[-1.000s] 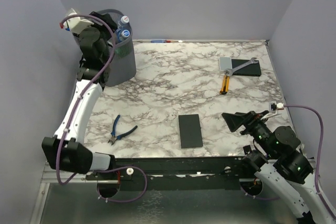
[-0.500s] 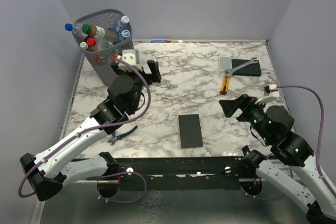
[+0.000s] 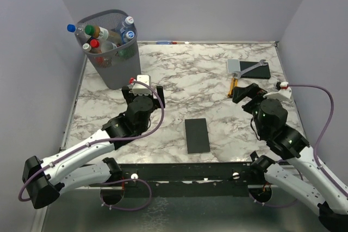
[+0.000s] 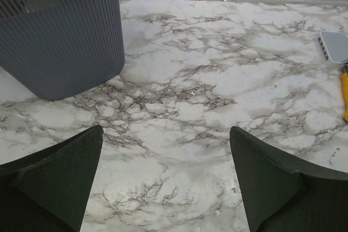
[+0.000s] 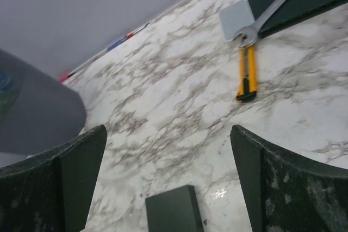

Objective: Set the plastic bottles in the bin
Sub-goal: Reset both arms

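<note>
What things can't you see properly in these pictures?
- Top view: the lower plastic bottles are hidden by the bin mesh and the bottles on top, so there is no sure count.
- Left wrist view: the bin rim is cut off by the top edge.
- Right wrist view: the bin is a grey blur, and the wrench runs off the top edge.

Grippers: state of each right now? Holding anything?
Left gripper: open, holding nothing.
Right gripper: open, holding nothing.
</note>
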Robot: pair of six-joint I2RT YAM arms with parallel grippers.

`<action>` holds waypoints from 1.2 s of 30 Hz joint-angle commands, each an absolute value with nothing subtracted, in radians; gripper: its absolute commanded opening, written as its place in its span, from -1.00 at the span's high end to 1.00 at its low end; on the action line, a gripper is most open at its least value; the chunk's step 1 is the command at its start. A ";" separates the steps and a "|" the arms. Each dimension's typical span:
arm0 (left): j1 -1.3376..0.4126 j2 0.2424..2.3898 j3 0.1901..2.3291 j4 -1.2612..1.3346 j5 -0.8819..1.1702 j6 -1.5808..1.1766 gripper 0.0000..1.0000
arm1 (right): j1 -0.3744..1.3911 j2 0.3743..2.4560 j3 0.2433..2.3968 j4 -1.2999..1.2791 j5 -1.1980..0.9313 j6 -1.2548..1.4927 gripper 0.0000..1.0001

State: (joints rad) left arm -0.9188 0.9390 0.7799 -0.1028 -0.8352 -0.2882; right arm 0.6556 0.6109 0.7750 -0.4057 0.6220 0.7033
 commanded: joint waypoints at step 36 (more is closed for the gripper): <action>-0.894 0.478 0.109 0.361 -0.965 0.152 -0.98 | 0.137 1.509 0.293 1.162 0.577 0.027 -1.00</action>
State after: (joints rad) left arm -0.9150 0.4828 0.1246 0.3717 -0.8776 0.1272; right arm 0.1638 1.4540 0.3000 0.9485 0.6662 0.0868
